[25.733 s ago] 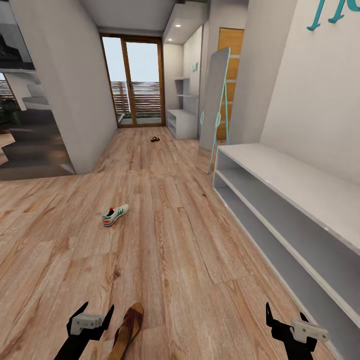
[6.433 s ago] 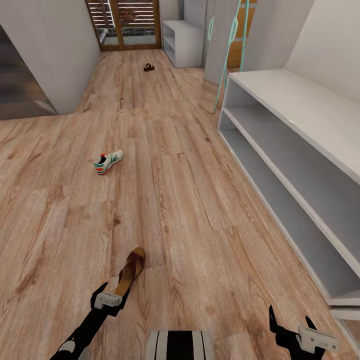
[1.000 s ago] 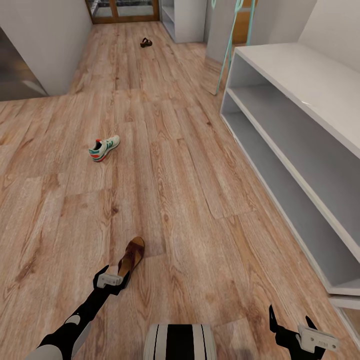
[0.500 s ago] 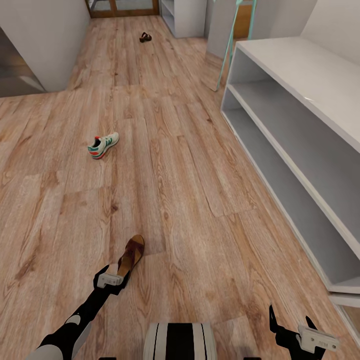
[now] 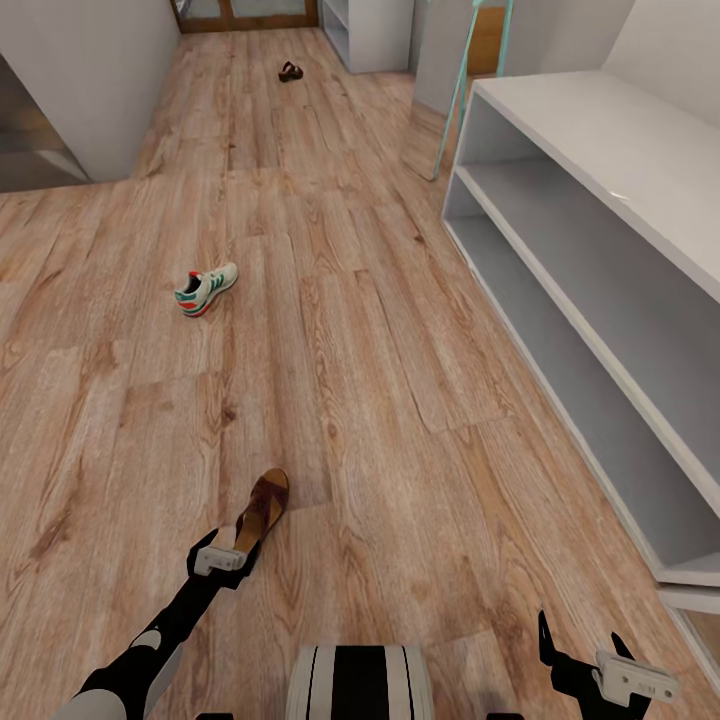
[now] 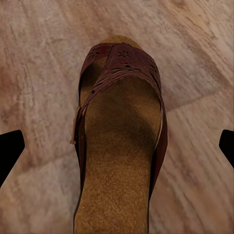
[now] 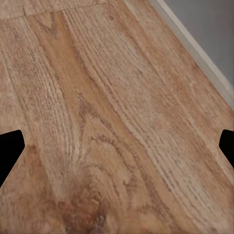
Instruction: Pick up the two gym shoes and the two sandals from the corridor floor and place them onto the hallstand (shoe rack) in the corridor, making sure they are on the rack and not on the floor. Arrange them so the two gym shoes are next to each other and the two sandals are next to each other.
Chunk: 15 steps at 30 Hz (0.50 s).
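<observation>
Little has shifted in the last half second: the left hand [image 5: 222,556] is held over the heel end of the near sandal [image 5: 262,508], as it was, and the head view is almost unchanged. The sandal is seen lying flat on the corridor floor [image 5: 380,400], toe pointing away from the robot. In the left wrist view the sandal [image 6: 119,146] is framed between the two dark fingertips [image 6: 9,151], which are spread wide to either side and grip nothing. The right hand [image 5: 600,675] is held low beside the near end of the hallstand [image 5: 600,130], also spread wide and empty, with bare planks shown beneath it in its wrist view.

Farther along the floor, one gym shoe [image 5: 206,289] is seen lying alone, well apart from the sandal. Farthest off, near the doors at the corridor's end, a second sandal [image 5: 290,71] is seen. The rack's tiers are seen bare of shoes in the part that shows.

A slip is judged the main risk: the heel end is thin and flat, so a shallow closing could be expected to skid off it or pinch only the edge, letting the sandal tip and drop during the lift.
</observation>
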Available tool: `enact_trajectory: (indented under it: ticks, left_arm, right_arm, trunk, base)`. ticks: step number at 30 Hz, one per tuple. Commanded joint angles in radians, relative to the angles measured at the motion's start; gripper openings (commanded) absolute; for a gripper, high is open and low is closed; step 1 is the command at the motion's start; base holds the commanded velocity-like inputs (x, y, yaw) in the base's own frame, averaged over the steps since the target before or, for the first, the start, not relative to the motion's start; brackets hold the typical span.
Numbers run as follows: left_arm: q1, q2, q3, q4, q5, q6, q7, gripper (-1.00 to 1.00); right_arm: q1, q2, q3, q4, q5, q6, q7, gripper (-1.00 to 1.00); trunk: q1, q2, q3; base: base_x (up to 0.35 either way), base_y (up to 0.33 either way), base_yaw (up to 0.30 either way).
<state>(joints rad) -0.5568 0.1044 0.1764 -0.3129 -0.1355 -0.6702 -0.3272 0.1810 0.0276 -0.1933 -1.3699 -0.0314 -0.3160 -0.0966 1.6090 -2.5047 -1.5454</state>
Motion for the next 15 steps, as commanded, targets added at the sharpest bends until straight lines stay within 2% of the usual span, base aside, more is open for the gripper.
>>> enact_trajectory:
  ticks: [1,15]
  left_arm:
    - [0.000,0.000,0.000,0.000,0.000,0.000,0.000,1.00]
    - [0.000,-0.002,0.000,-0.001,0.000,-0.003,0.000,1.00]
  right_arm:
    - [0.000,0.000,0.000,0.000,0.000,0.000,0.000,1.00]
    - [0.000,0.000,0.000,0.003,0.001,0.000,0.000,1.00]
  trunk:
    - [0.000,0.000,0.000]
    - [0.000,0.000,-0.001]
  base:
    - [0.000,0.000,0.000]
    - [0.000,0.000,0.000]
